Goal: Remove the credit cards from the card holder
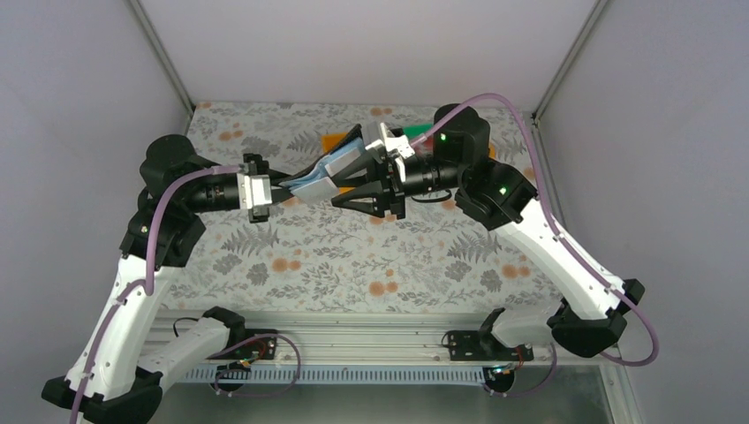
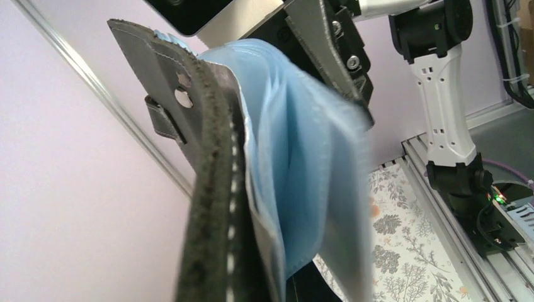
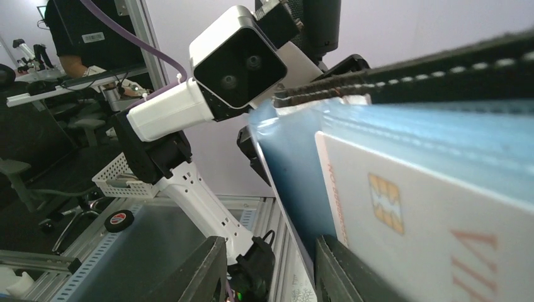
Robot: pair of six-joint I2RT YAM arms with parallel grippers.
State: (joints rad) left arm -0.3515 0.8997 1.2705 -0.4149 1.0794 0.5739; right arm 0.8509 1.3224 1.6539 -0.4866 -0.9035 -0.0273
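Two white-and-black arms noted meeting in mid-air over the floral-print table [image 1: 353, 256]. Left gripper [image 1: 281, 189] clenched on the small black book-like card holder [image 1: 329, 172], carried open and aloft, well clear of the cloth. Right gripper [image 1: 355, 200] at the holder's other end, jaws parted, nothing plainly pinched.

In the right wrist view, one pale credit card with a gold chip [image 3: 409, 214] lying against the soft pale blue pockets [image 2: 302, 176], just beside one finger [image 3: 352, 270]. Cannot tell how far drawn out. No card seen on the table.

Judged: extraction barely begun, every card left to remove. Number of cards: cannot tell.

Around: orange plastic bin [image 1: 334, 140] and green plastic bin [image 1: 417, 132] at the far edge, mostly hidden behind the grippers.

In the way: floppy pocket layers crowding the card's edge. Risk of nipping pocket along with card.
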